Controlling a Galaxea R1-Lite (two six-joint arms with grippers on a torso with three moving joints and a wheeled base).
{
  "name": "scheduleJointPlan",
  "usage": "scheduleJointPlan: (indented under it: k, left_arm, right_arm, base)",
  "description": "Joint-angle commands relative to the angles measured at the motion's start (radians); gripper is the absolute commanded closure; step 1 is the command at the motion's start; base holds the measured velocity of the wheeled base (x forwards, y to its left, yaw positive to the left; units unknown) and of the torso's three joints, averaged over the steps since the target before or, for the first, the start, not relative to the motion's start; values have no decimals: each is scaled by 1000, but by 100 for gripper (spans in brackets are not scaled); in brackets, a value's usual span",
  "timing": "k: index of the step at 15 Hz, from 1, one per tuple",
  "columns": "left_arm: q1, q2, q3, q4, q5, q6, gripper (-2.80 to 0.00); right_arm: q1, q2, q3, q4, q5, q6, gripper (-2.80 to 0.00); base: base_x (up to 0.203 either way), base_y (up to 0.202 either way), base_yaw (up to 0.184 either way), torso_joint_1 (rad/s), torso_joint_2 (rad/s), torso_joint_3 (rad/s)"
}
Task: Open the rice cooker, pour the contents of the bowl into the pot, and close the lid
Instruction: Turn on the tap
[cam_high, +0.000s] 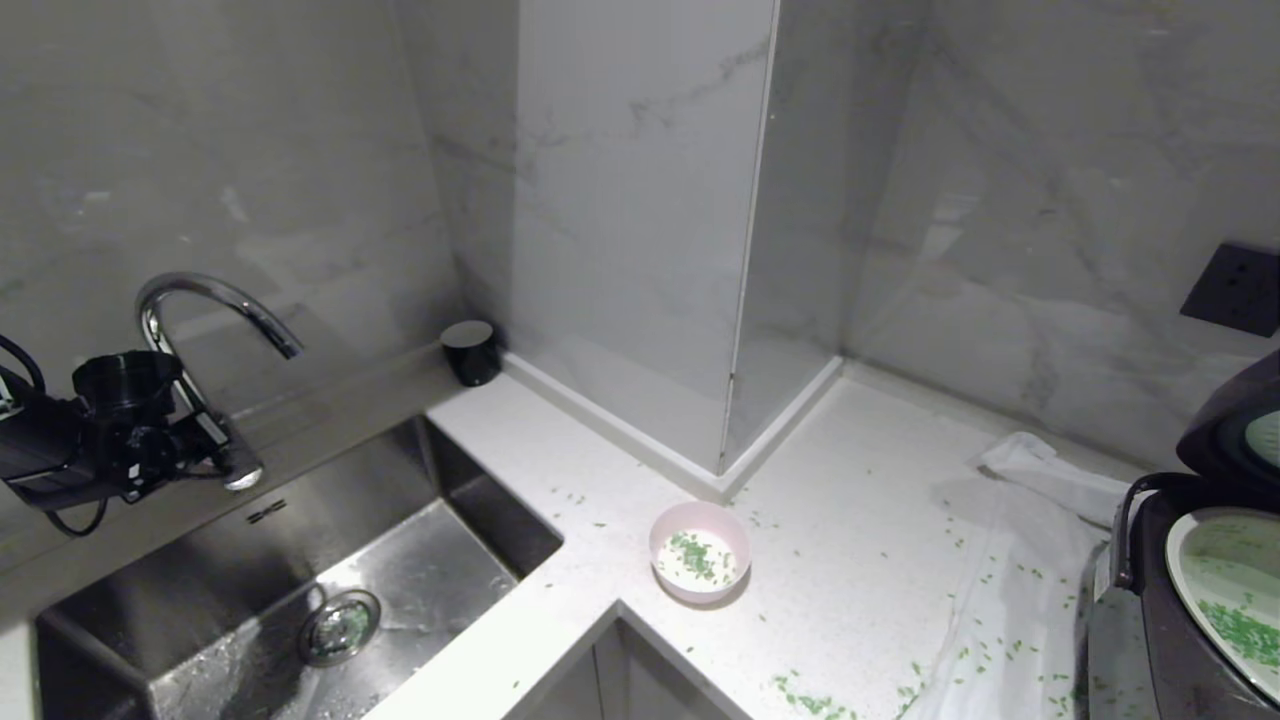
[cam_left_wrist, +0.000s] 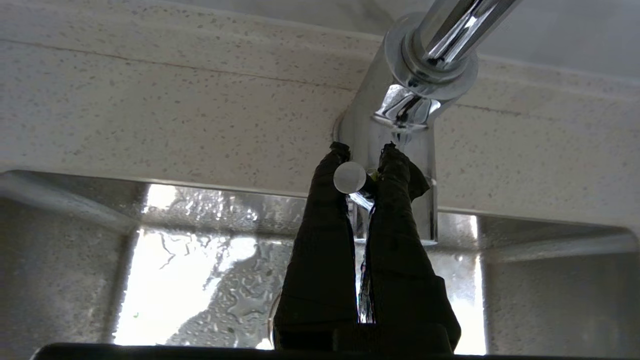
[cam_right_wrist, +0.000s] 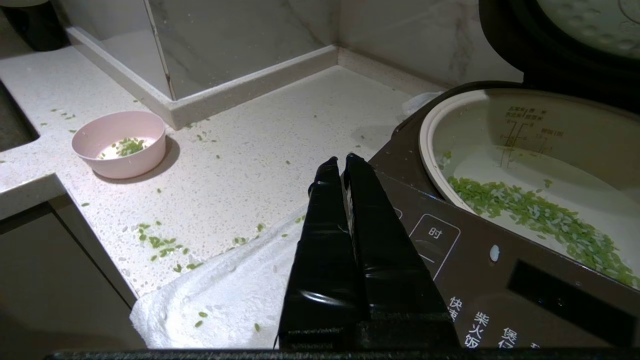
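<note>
The left claw (cam_left_wrist: 364, 159) is reaching at a slant over the sink (cam_high: 440, 560), clamping the faucet's lever (cam_left_wrist: 350, 177); the right claw (cam_right_wrist: 341, 162), pressed shut and empty, is idling beside the rice cooker (cam_right_wrist: 500, 270).

Kitchen: steel sink (cam_high: 440, 560), tap (cam_high: 215, 300), marble walls (cam_high: 1000, 200).

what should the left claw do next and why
Probably swing the tap lever a little. The left claw is shut on that knobbed lever at the faucet base, over the sink. The lid is still up over the pot, which has green grains in it, so closing comes later. The right claw rests shut by the rice cooker.
</note>
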Motion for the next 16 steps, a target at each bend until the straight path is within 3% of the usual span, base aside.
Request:
scheduleJointPlan:
  k: [1,16]
  left_arm:
    - [-1,-6,7,0,2,2,0]
    - [0,3,13,15,4,36,0]
  right_arm:
    - [0,-1,2,1,1,-1,0]
    - [0,0,2,0,1,-1,0]
  base:
    - [0,0,0,0,0,0]
    - [0,0,0,0,0,0]
